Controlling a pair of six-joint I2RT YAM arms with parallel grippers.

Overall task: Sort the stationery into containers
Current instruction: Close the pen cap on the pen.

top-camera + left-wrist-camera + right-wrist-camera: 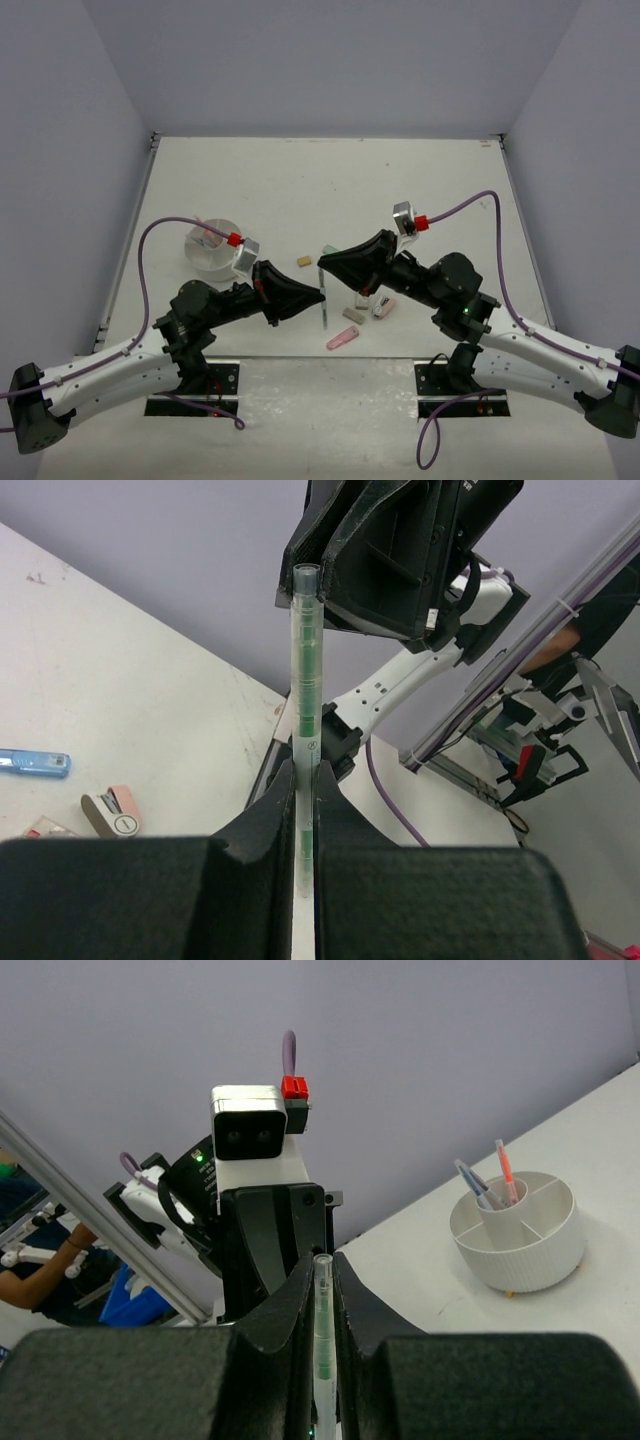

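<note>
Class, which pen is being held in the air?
The clear green pen, clamped between the left tool and right tool; the blue pen and orange pen stand in the holder.

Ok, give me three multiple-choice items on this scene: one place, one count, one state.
1. The round white plastic holder stands nearest: A the left arm; B the right arm; C the far wall.
2. Pens standing in it: A none; B two; C five.
3. The thin clear green pen is: A lying on the table; B gripped by both hands; C in the holder.
Key: 1 A, it sits beside that arm in the top view. 2 B, a grey-blue pen and an orange pen stick up. 3 B, the left hand and right hand each pinch it.
</note>
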